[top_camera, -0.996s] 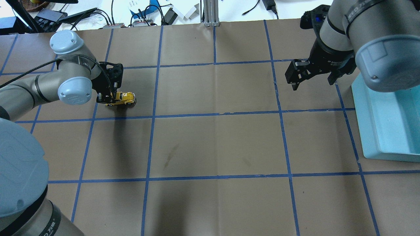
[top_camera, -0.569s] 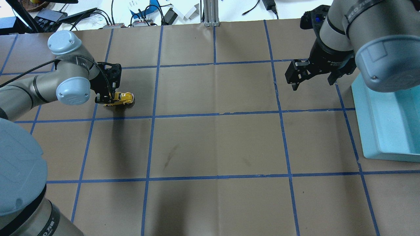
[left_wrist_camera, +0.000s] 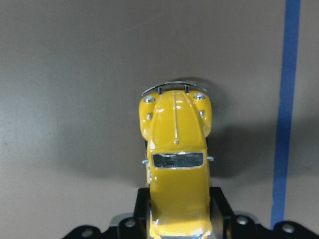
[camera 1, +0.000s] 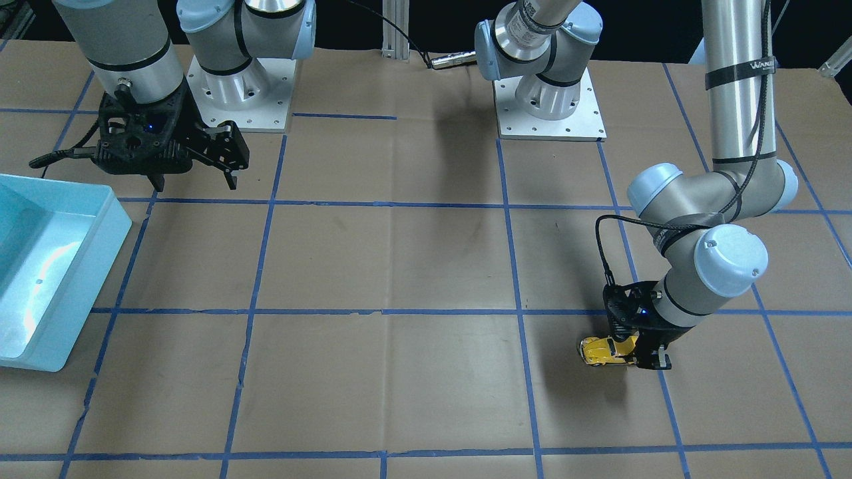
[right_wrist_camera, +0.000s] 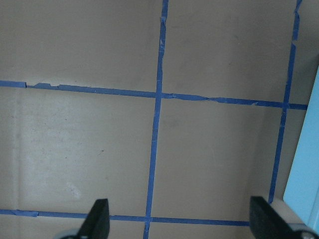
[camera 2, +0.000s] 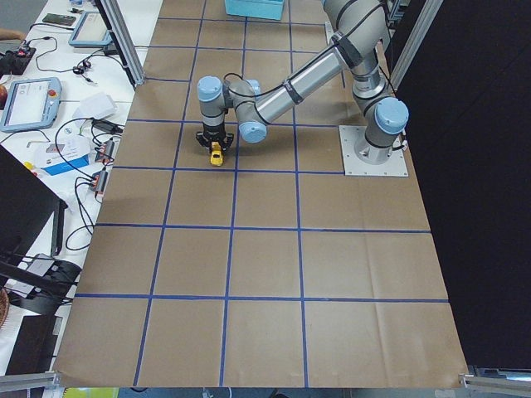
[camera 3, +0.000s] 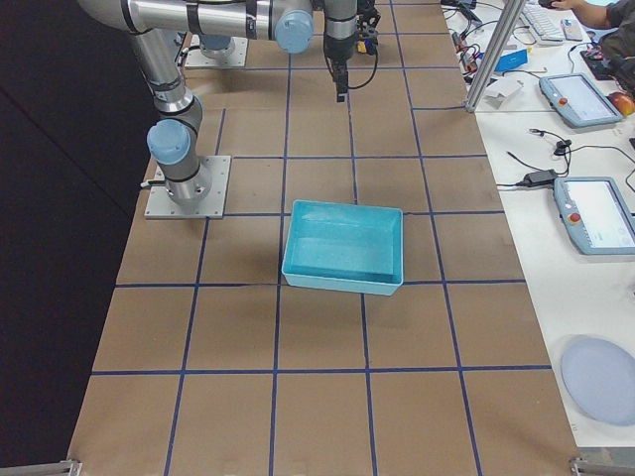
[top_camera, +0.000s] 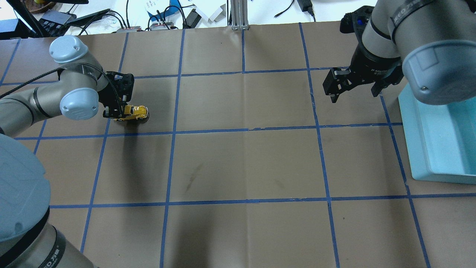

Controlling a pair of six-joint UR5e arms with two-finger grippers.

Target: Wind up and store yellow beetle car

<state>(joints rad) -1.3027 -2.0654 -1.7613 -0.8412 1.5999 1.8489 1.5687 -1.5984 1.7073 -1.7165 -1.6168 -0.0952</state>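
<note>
**A:** Where is the car, and what has hold of it?

**B:** The yellow beetle car (left_wrist_camera: pixel 177 149) is in my left hand (camera 1: pixel 642 354), low on the worktop (top_camera: pixel 245 163) at my left side. That is well apart from the light blue bin (top_camera: pixel 411 141) on my right. My fingers (left_wrist_camera: pixel 141 200) are closed narrow on the flanks of its rear half. The nose sticks out free, pointing towards my right. The wheels look to be on the paper, though I cannot be sure. My right hand (camera 1: pixel 193 178) hangs spread wide with nothing in it, near the bin.

**A:** What could go wrong from here?

**B:** Three things, I judge. The body is glossy and rounded and I pinch only its tail, so a backward drag could let it twist or slide out. If I press too lightly, the wheels may skid on the paper and wind no spring. If I let go carelessly, it could run wide of the bin or off the worktop.

**A:** Any writing?

**B:** A black strap (camera 1: pixel 739 66) on my left arm shows "WAN", and the rest is hidden. The band (top_camera: pixel 403 13) on my right arm shows "EED" in part. On the car I can read nothing.
</note>
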